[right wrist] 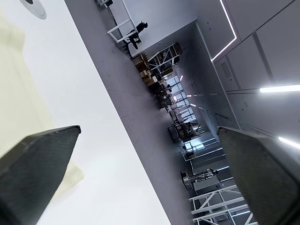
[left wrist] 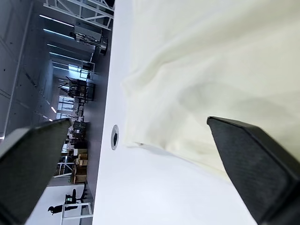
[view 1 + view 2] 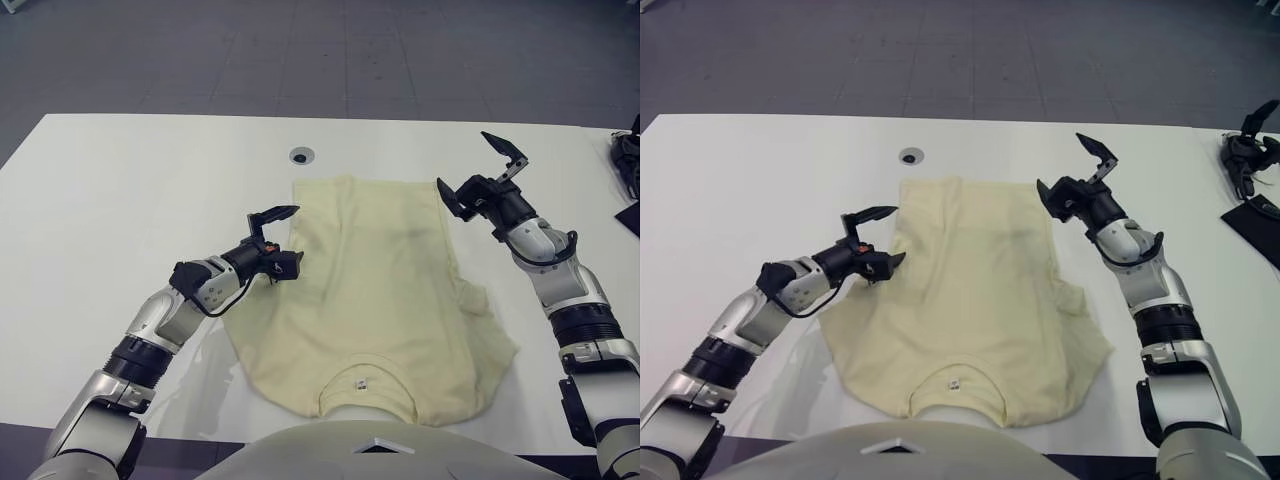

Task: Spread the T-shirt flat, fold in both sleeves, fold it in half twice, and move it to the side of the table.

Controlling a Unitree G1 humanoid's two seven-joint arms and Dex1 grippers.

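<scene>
Closest to the head camera lies the collar (image 3: 365,392) of the pale yellow T-shirt (image 3: 370,290), which is spread in the middle of the white counter (image 3: 120,200) with its hem toward the far side; the collar's nearest rim is in full view in the eye views. On the shirt's right side a sleeve (image 3: 478,300) sits bunched and wrinkled, and how it is folded cannot be made out, while the left side flares out into a sleeve near the collar. At the shirt's left edge is the left gripper (image 3: 296,235), its fingers spread wide, the lower one at the cloth's border; whether it touches cannot be told from the eye views. The left wrist view adds that only loose cloth and bare counter lie between the two dark fingers (image 2: 253,164), with nothing pinched. By the shirt's far right corner is the right gripper (image 3: 461,157), one finger tilted up and away, the other just over the corner. The right wrist view shows its fingers (image 1: 33,164) set wide apart, a corner of the shirt (image 1: 18,108) beside one of them, and the room beyond. A round grommet (image 3: 301,155) sits in the counter just beyond the hem. Dark items (image 3: 1252,160) on the far right of the counter are cut off by the frame edge and are hard to identify.
</scene>
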